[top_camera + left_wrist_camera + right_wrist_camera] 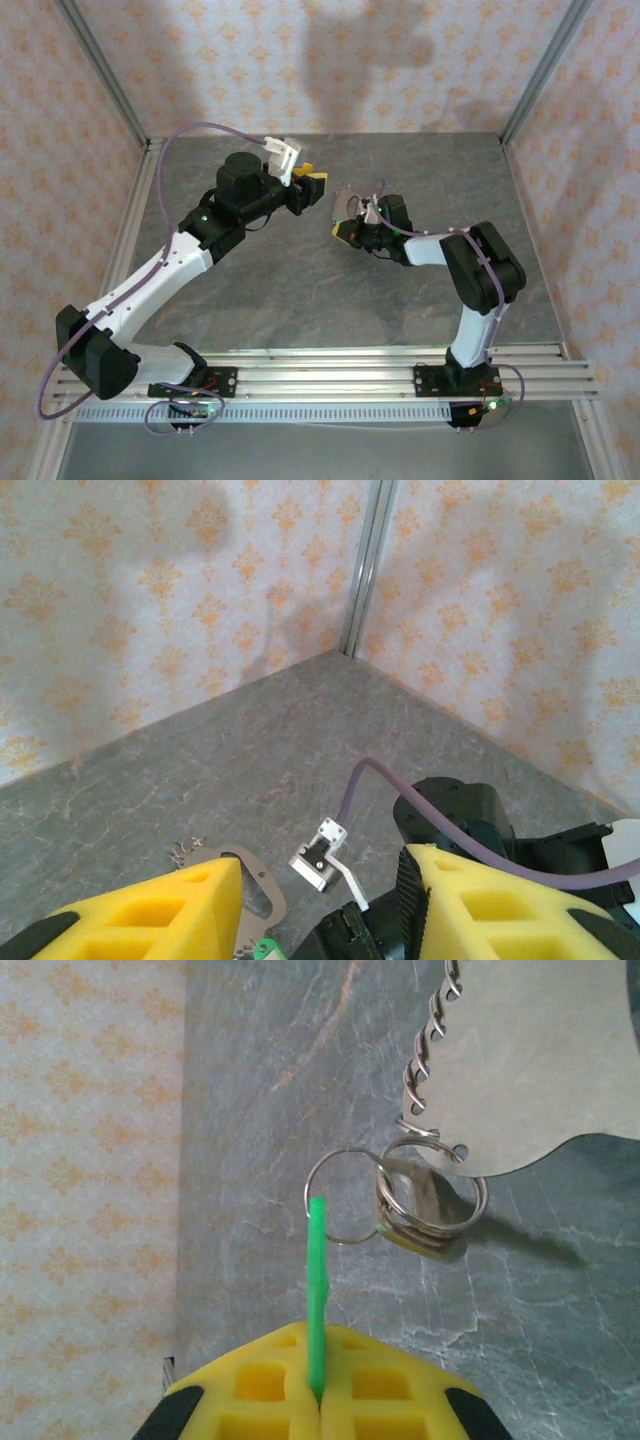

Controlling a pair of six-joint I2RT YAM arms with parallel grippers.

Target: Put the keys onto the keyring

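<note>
The right tool [319,1375] is clamped tight. Its two yellow foam fingers [250,1390], moulded with square pockets, meet along a seam. The key [318,1270] is pinched in that seam, seen edge-on as a thin, bright green plastic strip pointing straight out past the fingertips. Its far end reaches the rim of a thin ring [307,1188] of fine silver wire; I cannot tell whether it passes through. Just right of that ring and overlapping it are the stacked rings [415,1232], several thicker coils bunched together, which throw a shadow on the grey, marble-veined tabletop [290,1050]. Beyond them, to the tool's right, is the keyring [540,1070]. It is a flat, smooth, dull silver plate with a rounded near edge and a bumpy row of twisted wire along its left side. The stacked rings touch its near left corner.

The left tool [322,868] is partly open, and its blocky yellow fingers [150,915] grip nothing. Just ahead of its left finger sits the keyring, here a greyish oval loop with small teeth at its far left corner. A speck of the green key shows beside it. Farther out is veined stone, then walls [150,600] papered in an orange floral print, which meet at an aluminium post [365,570].
</note>
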